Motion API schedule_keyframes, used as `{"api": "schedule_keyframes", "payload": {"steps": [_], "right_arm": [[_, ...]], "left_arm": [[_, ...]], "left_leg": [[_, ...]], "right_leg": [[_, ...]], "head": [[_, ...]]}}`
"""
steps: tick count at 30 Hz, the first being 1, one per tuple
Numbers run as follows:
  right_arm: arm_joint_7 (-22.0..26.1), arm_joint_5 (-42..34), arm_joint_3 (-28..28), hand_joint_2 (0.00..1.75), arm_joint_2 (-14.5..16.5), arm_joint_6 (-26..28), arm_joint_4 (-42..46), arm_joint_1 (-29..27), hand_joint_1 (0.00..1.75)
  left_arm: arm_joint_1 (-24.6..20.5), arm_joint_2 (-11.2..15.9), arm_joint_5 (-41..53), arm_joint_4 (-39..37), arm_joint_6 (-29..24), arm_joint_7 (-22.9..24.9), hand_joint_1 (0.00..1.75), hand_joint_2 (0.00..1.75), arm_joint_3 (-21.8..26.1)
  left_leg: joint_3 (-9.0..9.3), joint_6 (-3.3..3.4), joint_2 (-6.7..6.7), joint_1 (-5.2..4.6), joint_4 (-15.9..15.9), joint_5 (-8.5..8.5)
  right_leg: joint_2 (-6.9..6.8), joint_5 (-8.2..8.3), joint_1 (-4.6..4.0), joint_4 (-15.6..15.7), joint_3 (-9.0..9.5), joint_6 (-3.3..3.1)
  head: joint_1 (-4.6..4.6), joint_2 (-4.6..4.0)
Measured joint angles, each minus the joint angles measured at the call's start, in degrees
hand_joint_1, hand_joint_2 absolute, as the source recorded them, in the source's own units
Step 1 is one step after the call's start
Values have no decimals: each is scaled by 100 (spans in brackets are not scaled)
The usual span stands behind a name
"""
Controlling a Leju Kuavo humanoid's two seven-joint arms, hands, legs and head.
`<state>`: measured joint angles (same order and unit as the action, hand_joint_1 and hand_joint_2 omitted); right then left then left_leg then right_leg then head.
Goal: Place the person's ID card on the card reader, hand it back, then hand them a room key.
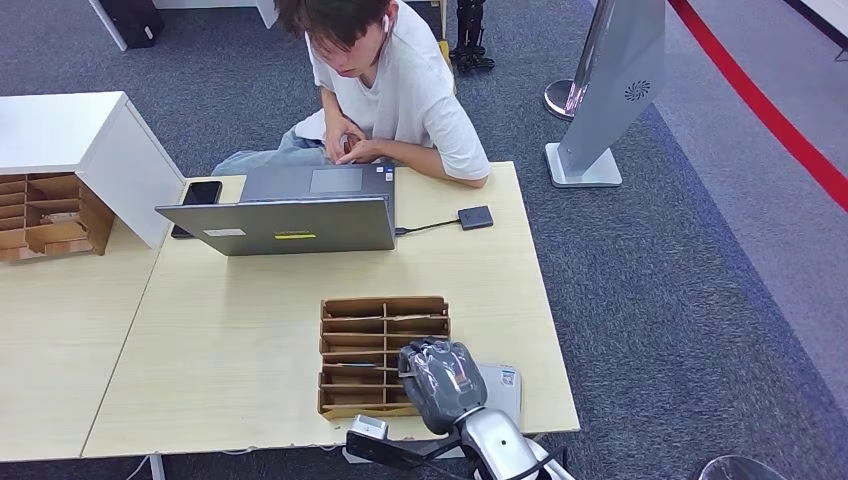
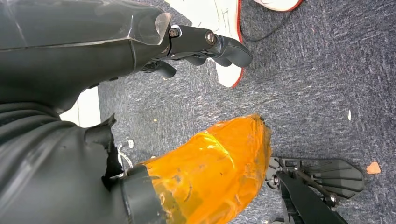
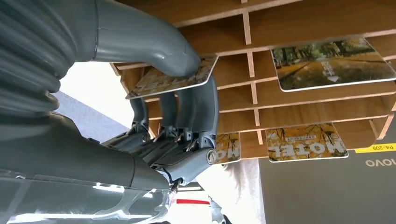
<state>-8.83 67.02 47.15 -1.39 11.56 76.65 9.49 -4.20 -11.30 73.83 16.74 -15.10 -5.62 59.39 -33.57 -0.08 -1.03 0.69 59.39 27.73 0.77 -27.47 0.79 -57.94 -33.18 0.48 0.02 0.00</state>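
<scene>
Autumn-printed room key (image 3: 170, 79) between fingers (image 3: 198, 109)

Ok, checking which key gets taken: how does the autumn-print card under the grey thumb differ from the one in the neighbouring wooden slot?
The card under the thumb is pinched by the right hand; the card in the neighbouring slot lies untouched. The first is partly hidden, the second shows whole. Both carry yellow autumn print.

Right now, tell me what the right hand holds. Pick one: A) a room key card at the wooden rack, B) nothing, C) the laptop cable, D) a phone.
A: in the right wrist view the right hand pinches a key card between thumb and fingers at the wooden rack, where other cards lie in slots.
</scene>
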Motion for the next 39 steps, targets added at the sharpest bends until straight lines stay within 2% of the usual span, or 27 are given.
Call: {"api": "schedule_keyframes", "payload": {"steps": [12, 19, 23, 39], "right_arm": [[0, 2, -11, 175, 32, 5, 0, 23, 136], [35, 41, -11, 175, 34, 96, 2, 27, 157], [74, 136, -11, 175, 34, 300, 63, 30, 163], [209, 375, -9, 175, -26, 645, 1272, 34, 165]], "left_arm": [[-2, 2, 0, 0, 3, 0, 0, 0, 0], [-2, 2, -9, 0, 8, -1, 0, 0, 0], [-2, 2, -37, 0, 8, -1, 0, 0, 0], [15, 3, -164, -1, -1, -64, 0, 0, 2]], "left_leg": [[0, 0, 0, 0, 0, 0], [0, 0, 0, 0, 0, 0], [0, 0, 0, 0, 0, 0], [0, 0, 0, 0, 0, 0]], "right_leg": [[0, 0, 0, 0, 0, 0], [0, 0, 0, 0, 0, 0], [0, 0, 0, 0, 0, 0], [0, 0, 0, 0, 0, 0]], "head": [[0, 0], [0, 0], [-1, 0], [-1, 0]]}}
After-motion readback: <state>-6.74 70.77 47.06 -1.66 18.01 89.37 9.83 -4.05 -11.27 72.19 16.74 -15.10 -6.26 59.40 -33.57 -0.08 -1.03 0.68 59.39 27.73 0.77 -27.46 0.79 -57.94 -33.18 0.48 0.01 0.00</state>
